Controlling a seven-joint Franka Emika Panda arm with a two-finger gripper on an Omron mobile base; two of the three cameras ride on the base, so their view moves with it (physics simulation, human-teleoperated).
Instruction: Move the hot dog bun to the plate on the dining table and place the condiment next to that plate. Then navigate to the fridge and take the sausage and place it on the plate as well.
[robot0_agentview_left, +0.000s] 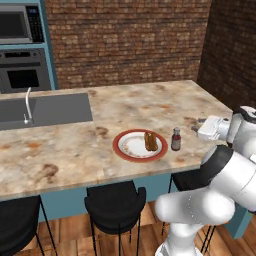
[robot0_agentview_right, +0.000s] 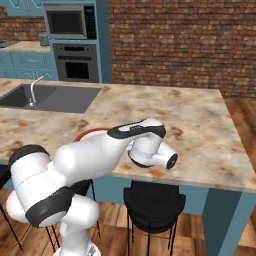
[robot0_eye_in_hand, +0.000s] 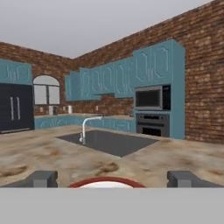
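Left base view shows the long marbled surface (robot0_agentview_left: 125, 115) of the dining island stretching across the room, with its teal base and black stools (robot0_agentview_left: 116, 207) tucked under the near edge. A brick wall stands behind it, and a teal tower to the left holds a microwave (robot0_agentview_left: 20, 22) above an oven (robot0_agentview_left: 22, 75). A grey sink (robot0_agentview_left: 47, 110) with a curved tap (robot0_agentview_left: 28, 105) is sunk into the surface's left part.

My white arm (robot0_agentview_left: 220, 180) rises at the lower right and bends over the surface's near right corner.

The red-rimmed plate (robot0_agentview_left: 140, 145) lies on the surface near its front edge, with the bun (robot0_agentview_left: 150, 141) resting on its right half. The small sauce bottle (robot0_agentview_left: 176, 139) stands upright just beside the plate's right rim, apart from it.

In the hand view, my pincer (robot0_eye_in_hand: 112, 178) looks level across the surface, its two grey fingertips (robot0_eye_in_hand: 43, 178) spread wide with nothing between them. The plate's red rim curves just below them. Far off at the left of that view stands the black fridge (robot0_eye_in_hand: 15, 113), beside a window and teal cabinets.
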